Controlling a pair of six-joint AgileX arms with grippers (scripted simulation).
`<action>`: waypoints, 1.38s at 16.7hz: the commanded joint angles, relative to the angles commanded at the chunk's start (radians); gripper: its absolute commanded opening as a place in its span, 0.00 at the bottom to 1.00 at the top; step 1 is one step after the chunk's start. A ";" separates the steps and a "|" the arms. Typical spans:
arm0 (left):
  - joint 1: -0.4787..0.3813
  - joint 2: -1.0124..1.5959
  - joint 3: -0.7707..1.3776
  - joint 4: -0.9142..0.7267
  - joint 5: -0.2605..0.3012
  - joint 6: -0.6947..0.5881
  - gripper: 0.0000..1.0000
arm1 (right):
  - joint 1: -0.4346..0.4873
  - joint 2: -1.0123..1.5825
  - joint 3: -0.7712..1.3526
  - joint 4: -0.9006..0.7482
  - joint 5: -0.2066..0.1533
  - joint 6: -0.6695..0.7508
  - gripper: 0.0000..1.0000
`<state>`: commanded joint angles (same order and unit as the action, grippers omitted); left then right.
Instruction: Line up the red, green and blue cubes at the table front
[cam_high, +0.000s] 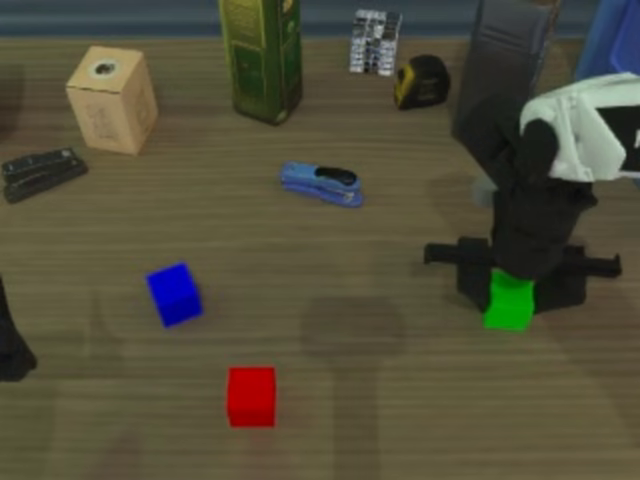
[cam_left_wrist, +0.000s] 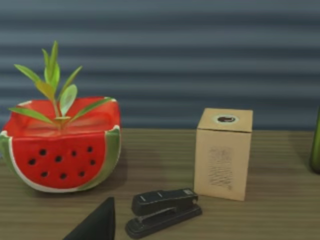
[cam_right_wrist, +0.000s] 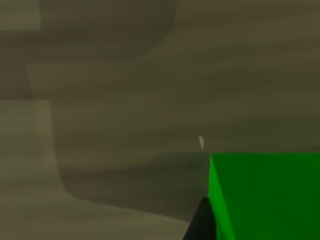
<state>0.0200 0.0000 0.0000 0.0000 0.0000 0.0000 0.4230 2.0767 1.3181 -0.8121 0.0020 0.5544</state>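
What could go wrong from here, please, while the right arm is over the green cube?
The right gripper hides a small part of the green cube, so an off-centre grip could let it twist or slip. The red cube and blue cube lie apart at different depths, so bringing green in could knock one. The left gripper sits parked at the table's left edge.

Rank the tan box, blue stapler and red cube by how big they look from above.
1. tan box, clearly largest.
2. and 3. blue stapler and red cube: the stapler is longer but slimmer, so they look too alike to rank.
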 joint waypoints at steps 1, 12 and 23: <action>0.000 0.000 0.000 0.000 0.000 0.000 1.00 | 0.000 0.000 0.000 0.000 0.000 0.000 0.00; 0.000 0.000 0.000 0.000 0.000 0.000 1.00 | 0.005 -0.102 0.145 -0.243 0.006 -0.005 0.00; 0.000 0.000 0.000 0.000 0.000 0.000 1.00 | 0.160 -0.089 0.206 -0.294 0.007 0.121 0.00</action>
<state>0.0200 0.0000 0.0000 0.0000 0.0000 0.0000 0.5827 1.9879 1.5239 -1.1061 0.0092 0.6750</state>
